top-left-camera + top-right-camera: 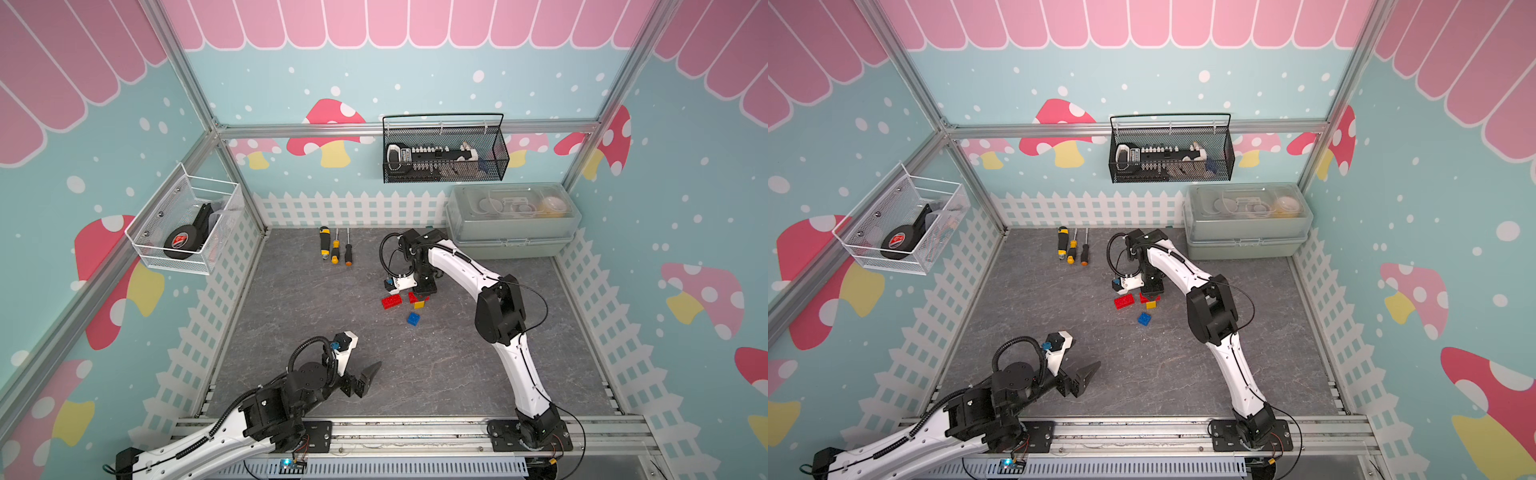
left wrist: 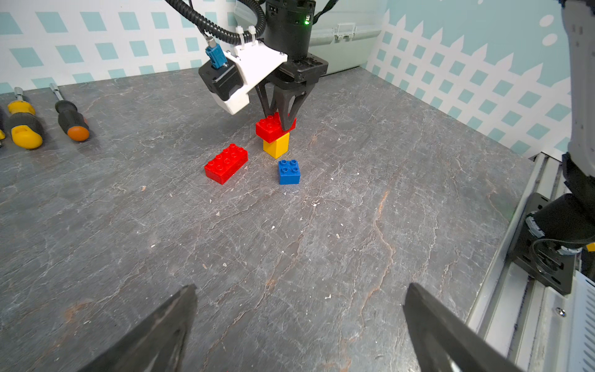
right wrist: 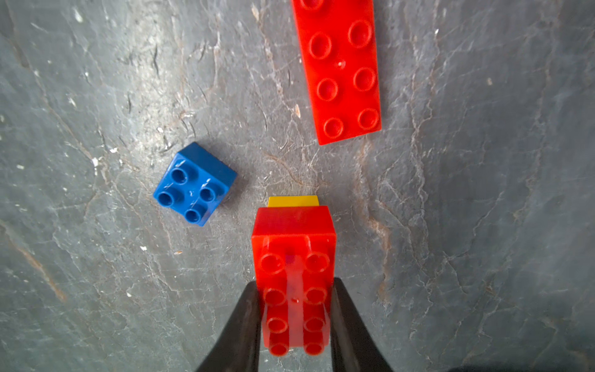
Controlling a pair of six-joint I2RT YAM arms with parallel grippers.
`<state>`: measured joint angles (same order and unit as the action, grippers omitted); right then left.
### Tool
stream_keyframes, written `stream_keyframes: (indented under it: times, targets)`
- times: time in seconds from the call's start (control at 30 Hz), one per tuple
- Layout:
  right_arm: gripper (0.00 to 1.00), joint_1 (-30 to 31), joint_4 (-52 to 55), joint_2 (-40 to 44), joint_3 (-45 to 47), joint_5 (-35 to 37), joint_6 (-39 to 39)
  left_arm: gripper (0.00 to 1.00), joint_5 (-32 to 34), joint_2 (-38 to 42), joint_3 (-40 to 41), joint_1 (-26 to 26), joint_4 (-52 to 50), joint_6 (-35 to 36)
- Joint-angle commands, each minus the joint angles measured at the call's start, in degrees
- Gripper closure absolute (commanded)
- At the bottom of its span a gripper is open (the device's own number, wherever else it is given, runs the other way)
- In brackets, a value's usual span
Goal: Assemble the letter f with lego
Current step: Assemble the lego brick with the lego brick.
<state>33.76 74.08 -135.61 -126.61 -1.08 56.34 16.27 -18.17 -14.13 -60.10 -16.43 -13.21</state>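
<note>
My right gripper [image 3: 294, 283] is shut on a red lego brick [image 3: 294, 244] and holds it by its long sides. That brick rests on top of the yellow brick [image 2: 276, 146], overhanging it; these two are the only stacked lego in view. Another red brick [image 1: 391, 301] lies flat on the table just left of them. The blue brick [image 1: 413, 319] stands alone in front, apart from the rest. My left gripper [image 2: 301, 286] hovers open and empty near the table's front, well short of the bricks.
Three screwdrivers [image 1: 335, 247] lie at the back of the grey table. A grey toolbox [image 1: 511, 220] stands at the back right. A black wire basket [image 1: 444, 149] and a white one [image 1: 183, 224] hang on the walls. A metal rail [image 1: 415, 432] runs along the front.
</note>
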Motion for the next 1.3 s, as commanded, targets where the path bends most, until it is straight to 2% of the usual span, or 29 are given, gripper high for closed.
stream_keyframes:
  times: [0.0, 0.37, 0.63, 0.83, 1.27]
  targets:
    - [0.78, 0.2, 3.2, -4.4, 0.4, -0.3, -4.3, 0.01, -0.3, 0.1, 0.6, -0.2, 0.7, 1.0]
    - [0.78, 0.6, 5.8, -6.5, -1.9, 0.8, -13.2, 0.01, -0.6, 0.0, 0.6, -0.3, 0.7, 1.0]
    - [0.79, 1.9, -0.2, -1.9, 3.9, 2.7, -13.4, 0.01, -0.6, 0.1, 0.6, -0.3, 0.8, 1.1]
    - [0.78, 1.9, -0.9, -1.5, 6.1, 4.0, -16.5, 0.01, -0.6, 0.1, 0.6, -0.4, 0.8, 1.1]
    - [0.78, 2.2, -7.4, 1.7, 14.4, 4.0, -17.8, 0.01, -0.9, 0.1, 0.6, -0.4, 0.7, 1.1]
